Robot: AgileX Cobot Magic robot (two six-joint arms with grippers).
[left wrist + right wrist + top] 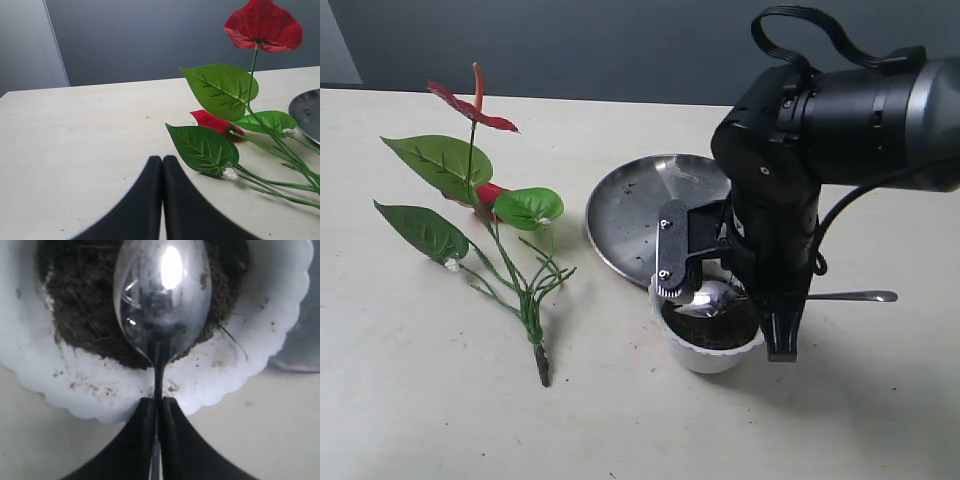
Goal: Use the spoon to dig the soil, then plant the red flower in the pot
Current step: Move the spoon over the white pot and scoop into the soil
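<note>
The white scalloped pot (pixel 708 352) stands in front of the steel plate, filled with dark soil (pixel 85 305). My right gripper (pixel 159 402) is shut on the handle of the silver spoon (pixel 162 295). The spoon's bowl lies over the soil, facing up, with only a few crumbs on it. In the exterior view the handle end (pixel 865 296) sticks out to the right past my right arm (pixel 775 200). The red flower (pixel 470 110) lies flat on the table at the left, its dark stub (pixel 542 365) toward the front. My left gripper (pixel 162 161) is shut and empty, well short of the green leaf (pixel 202 149).
A round steel plate (pixel 635 205) with soil specks sits just behind the pot, touching or nearly touching it. The flower's stems and leaves (pixel 520 280) spread across the left half of the beige table (pixel 410 400). A grey wall lies behind.
</note>
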